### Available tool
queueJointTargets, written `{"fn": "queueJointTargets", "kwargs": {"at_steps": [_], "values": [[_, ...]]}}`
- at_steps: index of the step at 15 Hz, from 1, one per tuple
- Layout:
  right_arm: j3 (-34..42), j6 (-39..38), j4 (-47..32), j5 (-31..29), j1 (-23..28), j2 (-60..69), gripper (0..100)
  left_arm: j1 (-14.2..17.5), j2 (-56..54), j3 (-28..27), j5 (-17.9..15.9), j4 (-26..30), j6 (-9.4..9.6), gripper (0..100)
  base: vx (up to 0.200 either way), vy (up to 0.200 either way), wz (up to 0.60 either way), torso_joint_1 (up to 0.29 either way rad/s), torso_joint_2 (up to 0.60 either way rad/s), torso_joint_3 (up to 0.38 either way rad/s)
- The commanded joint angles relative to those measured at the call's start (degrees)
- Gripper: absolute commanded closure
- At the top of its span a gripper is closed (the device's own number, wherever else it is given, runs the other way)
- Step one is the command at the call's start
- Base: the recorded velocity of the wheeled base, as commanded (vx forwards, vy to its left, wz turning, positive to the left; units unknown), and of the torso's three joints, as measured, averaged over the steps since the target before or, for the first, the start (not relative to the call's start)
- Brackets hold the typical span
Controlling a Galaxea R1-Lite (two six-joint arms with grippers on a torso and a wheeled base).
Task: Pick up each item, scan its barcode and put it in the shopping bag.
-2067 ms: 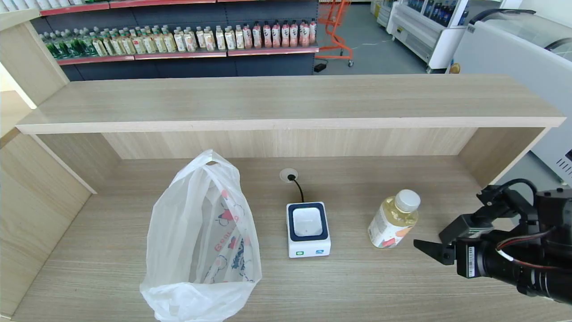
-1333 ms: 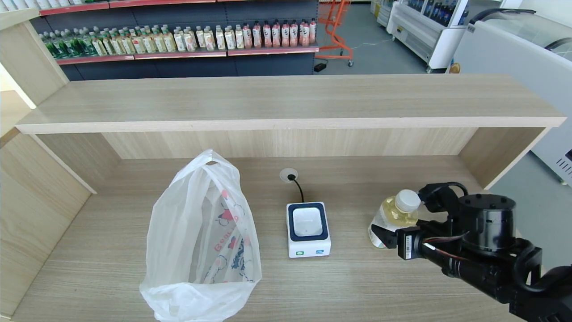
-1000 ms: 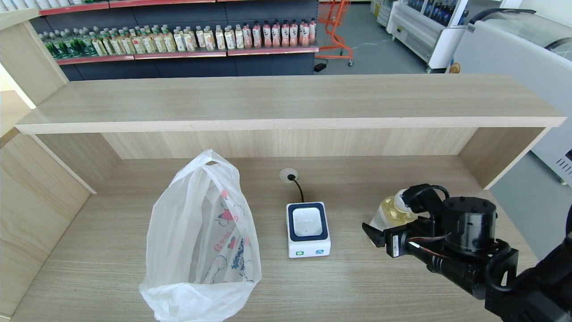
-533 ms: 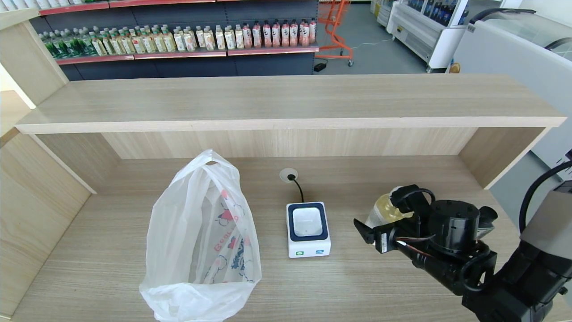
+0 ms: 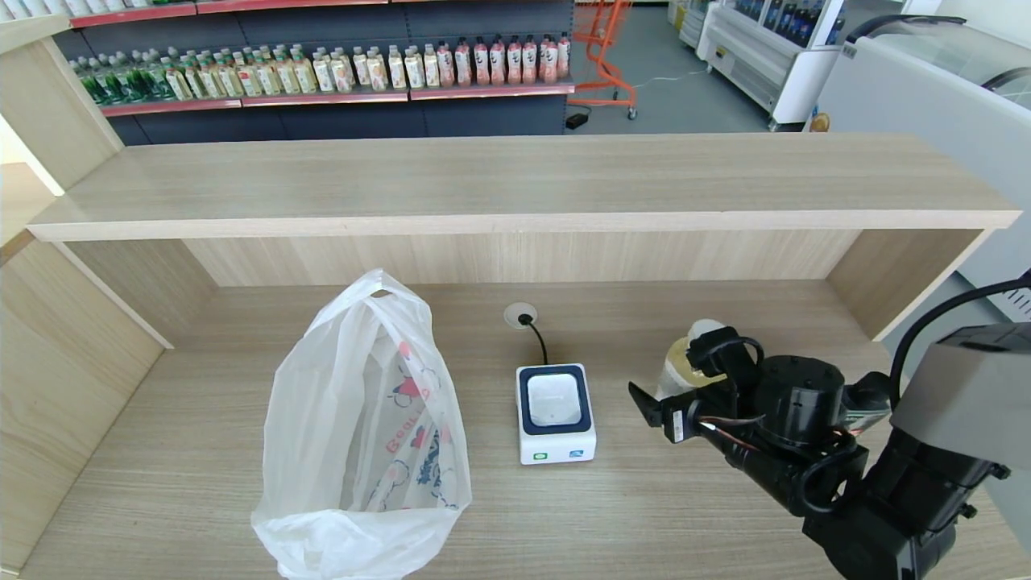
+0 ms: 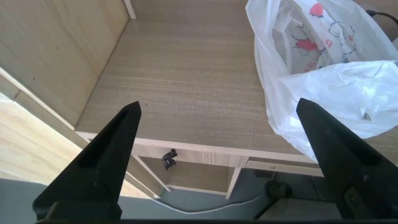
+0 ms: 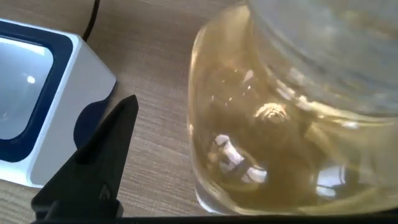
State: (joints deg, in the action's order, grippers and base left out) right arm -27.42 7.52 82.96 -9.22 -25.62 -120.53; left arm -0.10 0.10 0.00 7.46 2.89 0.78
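Right of scanner | right claw open around bottle, far side hidden | left claw open near bag

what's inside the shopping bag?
Through the translucent wall of the shopping bag, no item shows, only red and blue cartoon markings printed on the bag itself. The plastic folds cover the bag's bottom, so anything there cannot be seen.

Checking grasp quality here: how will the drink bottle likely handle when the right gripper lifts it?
The bottle looks well filled with yellowish liquid, so probably heavy for its size. Its smooth, clear, rounded wall may slip in the right gripper and would likely roll if laid down. Tall and narrow, it could tip when pushed sideways.
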Motion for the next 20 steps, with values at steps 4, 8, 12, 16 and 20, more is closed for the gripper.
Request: {"fn": "queueJointTargets", "kwargs": {"at_steps": [4,8,12,16,20], "values": [[-0.5,1.4,0.5,0.2,1.4,-0.7,100,0.0,0.0,0.0,0.0,0.0,0.01,0,0.000,0.000,0.00,0.000,0.00,0.000],[-0.1,2.8,0.6,0.3,1.8,0.3,100,0.0,0.0,0.0,0.0,0.0,0.01,0,0.000,0.000,0.00,0.000,0.00,0.000],[-1.8,-1.1,-10.4,11.1,4.5,18.0,100,0.0,0.0,0.0,0.0,0.0,0.01,0,0.000,0.000,0.00,0.000,0.00,0.000],[-9.0,-10.6,-46.1,39.1,10.2,46.4,100,0.0,0.0,0.0,0.0,0.0,0.01,0,0.000,0.000,0.00,0.000,0.00,0.000],[-9.2,-24.8,-49.2,54.7,8.0,54.6,100,0.0,0.0,0.0,0.0,0.0,0.01,0,0.000,0.000,0.00,0.000,0.00,0.000]]}}
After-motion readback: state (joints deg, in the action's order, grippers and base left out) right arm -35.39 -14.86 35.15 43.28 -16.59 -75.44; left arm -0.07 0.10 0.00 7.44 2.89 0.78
